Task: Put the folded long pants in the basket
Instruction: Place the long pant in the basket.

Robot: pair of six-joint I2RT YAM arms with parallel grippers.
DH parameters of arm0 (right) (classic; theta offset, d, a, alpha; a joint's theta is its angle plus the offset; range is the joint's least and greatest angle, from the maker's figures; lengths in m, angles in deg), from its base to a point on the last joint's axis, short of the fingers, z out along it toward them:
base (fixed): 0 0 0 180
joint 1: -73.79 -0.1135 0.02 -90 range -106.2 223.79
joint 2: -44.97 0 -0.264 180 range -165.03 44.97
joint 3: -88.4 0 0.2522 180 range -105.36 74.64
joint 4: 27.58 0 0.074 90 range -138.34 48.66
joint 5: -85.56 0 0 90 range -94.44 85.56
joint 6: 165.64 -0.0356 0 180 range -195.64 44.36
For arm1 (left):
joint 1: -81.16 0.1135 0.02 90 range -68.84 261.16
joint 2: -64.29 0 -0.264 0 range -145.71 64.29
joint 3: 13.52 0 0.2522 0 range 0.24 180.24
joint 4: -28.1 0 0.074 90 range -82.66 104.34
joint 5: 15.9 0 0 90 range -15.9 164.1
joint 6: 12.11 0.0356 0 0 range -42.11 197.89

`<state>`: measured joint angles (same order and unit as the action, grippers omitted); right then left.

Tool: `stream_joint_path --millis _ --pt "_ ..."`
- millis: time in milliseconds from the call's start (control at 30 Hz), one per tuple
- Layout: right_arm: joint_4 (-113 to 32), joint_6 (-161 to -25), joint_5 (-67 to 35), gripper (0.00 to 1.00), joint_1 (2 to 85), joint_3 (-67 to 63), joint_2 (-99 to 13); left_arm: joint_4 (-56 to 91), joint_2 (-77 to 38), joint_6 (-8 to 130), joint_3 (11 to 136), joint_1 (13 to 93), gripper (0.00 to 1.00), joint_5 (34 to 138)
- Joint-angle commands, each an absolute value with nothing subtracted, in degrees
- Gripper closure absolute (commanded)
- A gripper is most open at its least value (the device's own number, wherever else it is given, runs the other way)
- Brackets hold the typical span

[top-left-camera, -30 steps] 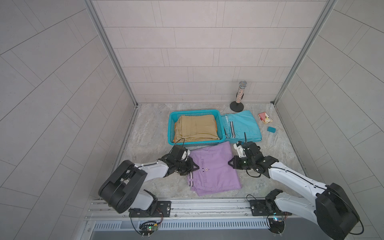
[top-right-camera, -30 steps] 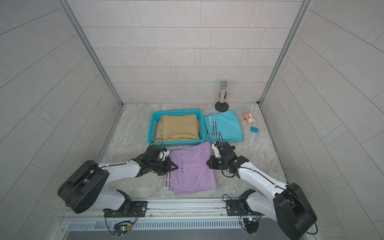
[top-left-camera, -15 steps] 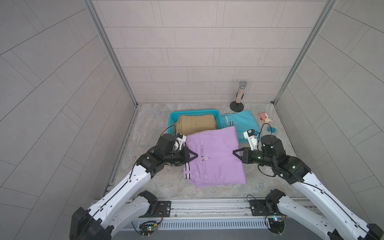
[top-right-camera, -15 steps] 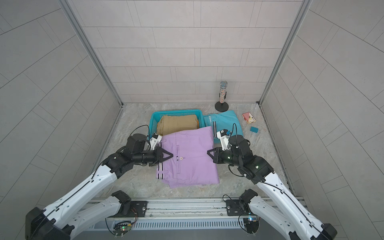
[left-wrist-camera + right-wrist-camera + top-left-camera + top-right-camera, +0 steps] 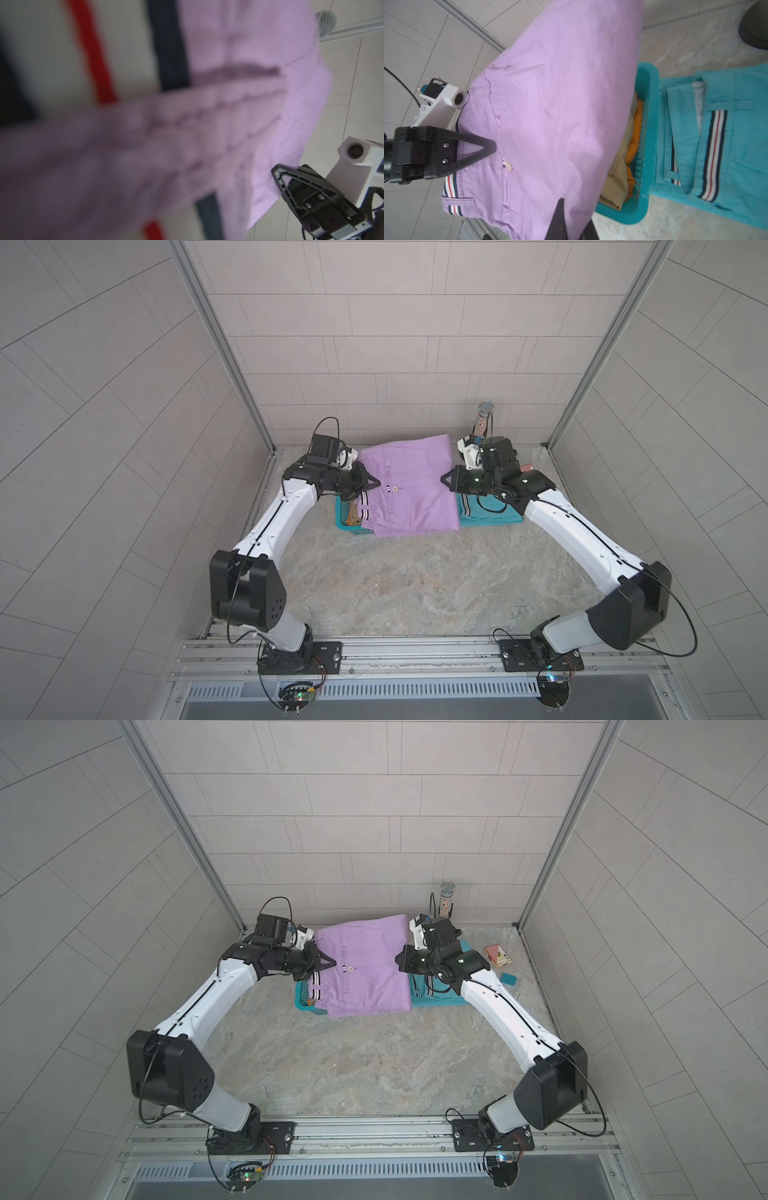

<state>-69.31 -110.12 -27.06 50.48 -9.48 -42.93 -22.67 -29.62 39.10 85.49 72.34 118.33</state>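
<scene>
The lilac folded long pants [image 5: 409, 489] [image 5: 365, 969] hang flat in the air over the turquoise basket [image 5: 344, 523] [image 5: 302, 1002], covering most of it. My left gripper [image 5: 370, 485] [image 5: 328, 964] is shut on the striped-waistband edge. At the opposite edge my right gripper [image 5: 446, 483] [image 5: 400, 963] is shut on the cloth, its dark fingers [image 5: 559, 216] pinching the fabric. Khaki pants [image 5: 614, 178] and orange pants [image 5: 635, 133] lie inside the basket [image 5: 649, 124]. The turquoise pants [image 5: 726, 135] [image 5: 490, 515] lie on the floor beside it. The left wrist view is mostly blurred lilac cloth [image 5: 270, 104].
A dark-based stand with a mesh head [image 5: 484, 418] [image 5: 446, 898] rises at the back wall. A small pink box [image 5: 497, 956] and a small teal block [image 5: 508, 978] lie at the back right. Tiled walls close in on three sides.
Both arms have lifted the lilac pants off the front floor and carried them backward, from beside the basket to above it. Both grips have stayed shut.
</scene>
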Motion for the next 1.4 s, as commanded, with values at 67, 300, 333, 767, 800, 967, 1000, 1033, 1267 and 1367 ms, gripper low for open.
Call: stream_joint_path --millis 67,300,333,767,800,967,1000,1033,1267,1367 --pt "-68.32 -107.9 -27.27 1.0 50.86 -18.95 -52.66 -30.01 -40.35 43.8 98.76 75.67 1.0 118.51" --pt "-68.24 -107.8 -28.54 1.0 51.13 -22.67 -63.35 -38.7 -51.68 47.25 107.94 76.75 1.0 116.5" --pt "-67.99 -107.59 -28.24 1.0 51.2 -22.38 -64.09 -38.49 -52.48 47.41 107.73 76.7 1.0 116.47" --pt "-68.97 -107.46 -28.27 1.0 51.56 -18.6 -69.91 -37.84 -57.79 48.0 105.34 77.01 1.0 114.55" --pt "-69.03 -107.45 -27.93 1.0 51.58 -18.15 -69.57 -38.22 -58.13 48.11 105.48 77.05 0.98 114.61" --pt "-71.54 -105.35 -25.76 0.84 51.56 -19.6 -66.96 -39.23 -56.53 48.48 105.47 77.08 0.55 113.03" --pt "-72.96 -104.62 -25.23 0.78 51.56 -20.64 -66.07 -39.43 -55.32 48.36 105.36 77.0 0.49 112.51" --pt "-74.03 -104.07 -24.51 0.74 51.48 -21.58 -65.38 -39.65 -54.21 48.27 105.25 77.01 0.48 112.34" --pt "-78.9 -101.67 -19.53 0.62 50.13 -23.22 -56.44 -41.89 -42.46 47.93 100.88 76.98 0.48 105.52" --pt "-79.44 -101.39 -18.69 0.62 48.4 -22.63 -53.85 -42.86 -36.44 47.1 99.23 76.57 0.56 99.12"
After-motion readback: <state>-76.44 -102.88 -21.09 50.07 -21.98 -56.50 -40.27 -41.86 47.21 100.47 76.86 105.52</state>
